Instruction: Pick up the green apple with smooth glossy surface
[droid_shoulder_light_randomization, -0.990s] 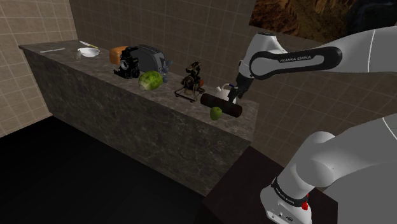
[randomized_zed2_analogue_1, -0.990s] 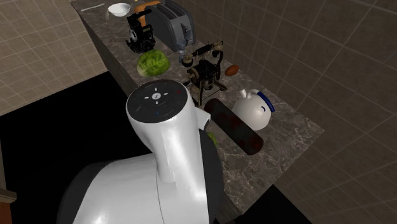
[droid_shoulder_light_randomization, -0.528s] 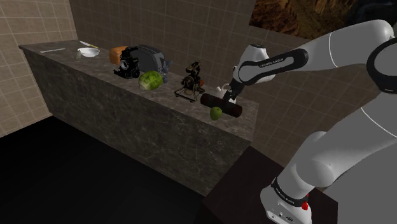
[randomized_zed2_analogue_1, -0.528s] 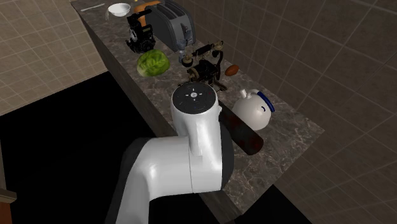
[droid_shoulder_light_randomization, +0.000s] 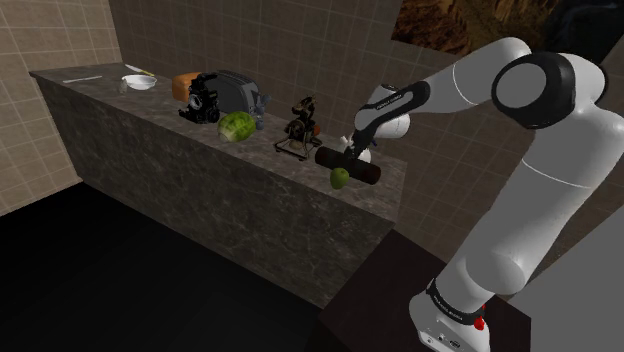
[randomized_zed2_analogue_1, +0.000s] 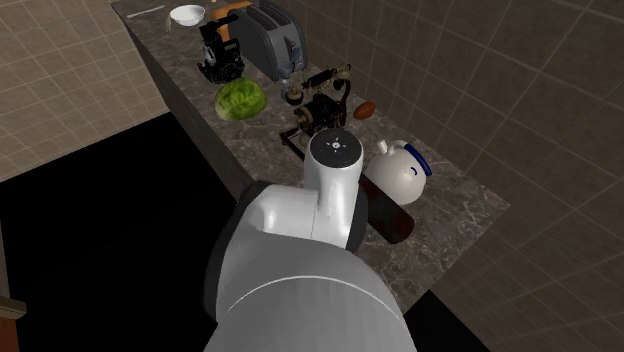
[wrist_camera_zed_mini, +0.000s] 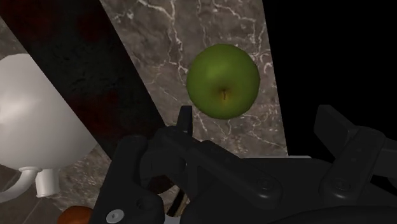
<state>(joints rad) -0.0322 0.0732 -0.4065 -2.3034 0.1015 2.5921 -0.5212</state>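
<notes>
The green apple (wrist_camera_zed_mini: 222, 81) is smooth and glossy, stem dimple facing the camera, and rests on the marbled stone counter (wrist_camera_zed_mini: 191, 25) near its front edge. My gripper (wrist_camera_zed_mini: 259, 124) hovers above it, open, with its fingers (wrist_camera_zed_mini: 185, 121) apart and nothing between them; the apple lies just beyond the fingertips. In the shoulder view the apple (droid_shoulder_light_randomization: 340, 178) sits in front of a dark cylinder (droid_shoulder_light_randomization: 350, 165), and the gripper (droid_shoulder_light_randomization: 351, 152) hangs just above both. The arm hides the apple in the second exterior view.
A white jug (randomized_zed2_analogue_1: 400, 170) stands right behind the dark cylinder (randomized_zed2_analogue_1: 388, 214). Along the counter are an old telephone (droid_shoulder_light_randomization: 300, 128), a lettuce (droid_shoulder_light_randomization: 237, 126), a toaster (droid_shoulder_light_randomization: 235, 92), a camera (droid_shoulder_light_randomization: 200, 102) and a bowl (droid_shoulder_light_randomization: 140, 82). The counter's edge (droid_shoulder_light_randomization: 330, 205) drops off just past the apple.
The hand has shifted slightly to the shoulder view's left and lower, toward the apple, while the elbow swung up and back. The apple and the other objects stayed put.
</notes>
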